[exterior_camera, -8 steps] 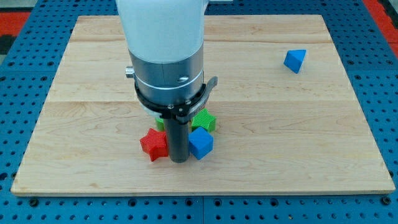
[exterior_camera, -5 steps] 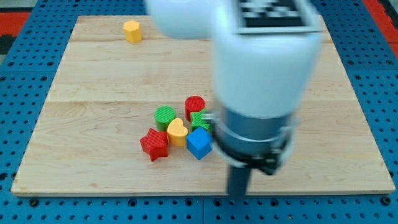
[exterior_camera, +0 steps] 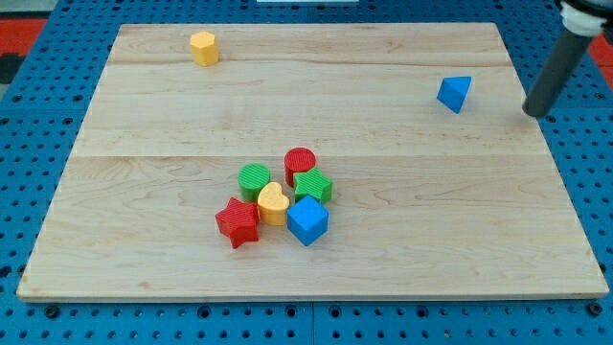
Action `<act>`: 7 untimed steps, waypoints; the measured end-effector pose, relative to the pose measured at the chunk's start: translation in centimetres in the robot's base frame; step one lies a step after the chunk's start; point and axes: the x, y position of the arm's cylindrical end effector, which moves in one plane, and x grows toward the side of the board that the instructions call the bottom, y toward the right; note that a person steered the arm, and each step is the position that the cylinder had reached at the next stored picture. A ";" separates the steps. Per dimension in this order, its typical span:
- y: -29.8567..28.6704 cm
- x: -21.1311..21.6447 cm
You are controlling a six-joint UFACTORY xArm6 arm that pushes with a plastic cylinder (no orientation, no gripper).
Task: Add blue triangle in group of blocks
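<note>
The blue triangle (exterior_camera: 455,93) lies alone near the view's top right of the wooden board (exterior_camera: 144,201). My tip (exterior_camera: 534,112) stands to the view's right of it, a short gap away, not touching. The group sits in the lower middle: a red cylinder (exterior_camera: 300,163), a green cylinder (exterior_camera: 254,178), a green block (exterior_camera: 313,185), a yellow heart (exterior_camera: 273,203), a red star (exterior_camera: 238,221) and a blue cube (exterior_camera: 307,220), packed close together.
A yellow hexagon block (exterior_camera: 203,47) lies alone near the view's top left of the board. The board rests on a blue pegboard (exterior_camera: 38,115), and my tip is near the board's right edge.
The arm has swung from over the group, across the lower right, to the view's top right beside the blue triangle. No block has moved.
</note>
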 end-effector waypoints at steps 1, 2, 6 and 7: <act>-3.8 -3.3; -10.4 -1.7; -20.5 2.3; -22.4 2.8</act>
